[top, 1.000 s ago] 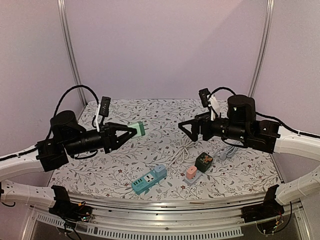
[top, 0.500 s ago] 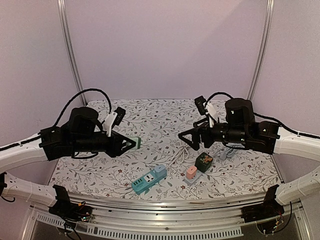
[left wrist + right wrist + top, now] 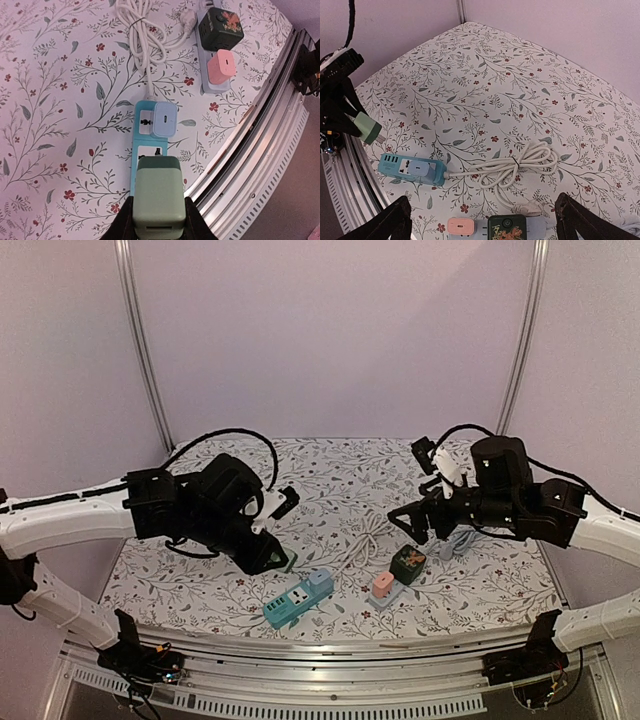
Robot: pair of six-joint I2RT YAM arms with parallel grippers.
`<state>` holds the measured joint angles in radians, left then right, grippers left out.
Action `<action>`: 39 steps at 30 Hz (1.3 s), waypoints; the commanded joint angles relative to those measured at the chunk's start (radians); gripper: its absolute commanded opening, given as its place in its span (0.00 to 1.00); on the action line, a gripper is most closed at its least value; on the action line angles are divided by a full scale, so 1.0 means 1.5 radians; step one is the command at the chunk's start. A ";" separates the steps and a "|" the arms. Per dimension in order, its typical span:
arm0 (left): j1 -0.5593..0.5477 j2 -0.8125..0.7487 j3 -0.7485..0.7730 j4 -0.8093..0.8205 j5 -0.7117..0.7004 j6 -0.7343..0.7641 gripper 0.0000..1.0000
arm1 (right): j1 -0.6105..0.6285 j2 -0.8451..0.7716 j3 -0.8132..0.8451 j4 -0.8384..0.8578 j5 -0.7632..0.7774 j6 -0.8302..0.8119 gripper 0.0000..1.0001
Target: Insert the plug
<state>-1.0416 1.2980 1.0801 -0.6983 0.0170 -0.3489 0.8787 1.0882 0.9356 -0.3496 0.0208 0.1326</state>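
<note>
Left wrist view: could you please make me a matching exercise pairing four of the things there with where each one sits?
Things:
1. green plug
2. blue charger
3. pink charger
4. white cord

Places:
A. coiled on the table
B. seated in the teal strip
C. held by the left end effector
D. seated in the grey strip

Pairs: 1-C, 2-B, 3-D, 4-A
</note>
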 commanded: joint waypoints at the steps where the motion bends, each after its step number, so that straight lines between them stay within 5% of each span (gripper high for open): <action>1: -0.029 0.064 0.060 -0.085 -0.003 0.052 0.00 | -0.013 -0.028 0.010 -0.074 0.058 -0.040 0.99; 39: -0.076 0.398 0.272 -0.263 -0.042 0.043 0.00 | -0.051 -0.056 -0.002 -0.109 0.123 -0.048 0.99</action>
<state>-1.1374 1.8675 1.4586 -1.0599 -0.0387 -0.2829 0.8101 1.0019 0.9356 -0.5003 0.1864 0.0647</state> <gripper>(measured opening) 0.240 0.988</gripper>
